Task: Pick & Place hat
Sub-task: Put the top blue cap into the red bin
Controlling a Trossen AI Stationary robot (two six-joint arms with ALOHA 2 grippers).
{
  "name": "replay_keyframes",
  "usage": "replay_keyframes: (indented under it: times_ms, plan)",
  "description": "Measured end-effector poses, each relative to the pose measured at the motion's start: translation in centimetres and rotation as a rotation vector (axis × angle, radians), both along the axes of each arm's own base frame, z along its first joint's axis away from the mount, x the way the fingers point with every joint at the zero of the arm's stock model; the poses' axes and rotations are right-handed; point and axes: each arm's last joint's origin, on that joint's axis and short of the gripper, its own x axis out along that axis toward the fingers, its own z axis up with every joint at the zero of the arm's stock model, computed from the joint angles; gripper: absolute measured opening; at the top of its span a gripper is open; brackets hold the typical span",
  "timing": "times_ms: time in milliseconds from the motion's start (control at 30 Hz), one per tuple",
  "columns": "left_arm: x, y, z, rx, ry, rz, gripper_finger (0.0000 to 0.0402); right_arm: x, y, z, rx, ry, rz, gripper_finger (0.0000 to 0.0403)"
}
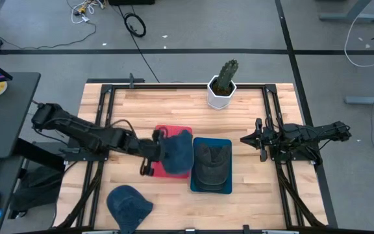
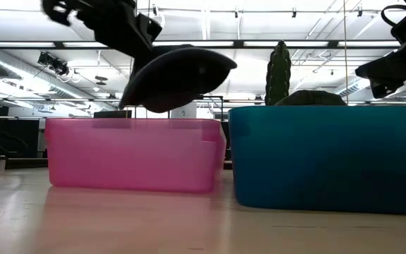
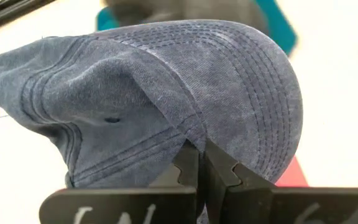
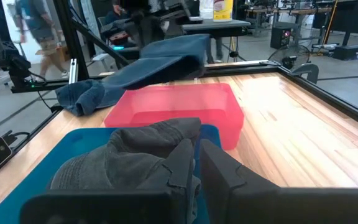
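The wooden surface [image 1: 174, 107] carries a blue bin [image 1: 211, 166] and, touching its side, a pink bin [image 1: 173, 151]. A grey hat [image 1: 211, 162] lies in the blue bin. A blue hat [image 1: 176, 149] hangs in the air above the pink bin, clear of its rim in the low view, pinched at its edge by the left pincer [image 1: 153, 151], whose fingers [image 3: 188, 168] are clamped tight on the fabric. Another blue hat [image 1: 128, 205] lies on the surface near the front edge. A potted cactus [image 1: 223, 83] stands at the back. The right pincer [image 1: 253, 139] hovers beside the blue bin, nearly closed and holding nothing.
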Motion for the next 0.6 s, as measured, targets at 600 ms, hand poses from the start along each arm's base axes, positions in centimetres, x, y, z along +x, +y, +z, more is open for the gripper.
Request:
replay_keyframes:
  times_ms: [600]
  plan:
    - [0.4, -1.1, -1.8, 0.075, 0.120, -0.082, 0.0003, 0.0, 0.0, 0.0, 0.000, -0.002, 0.000, 0.0036]
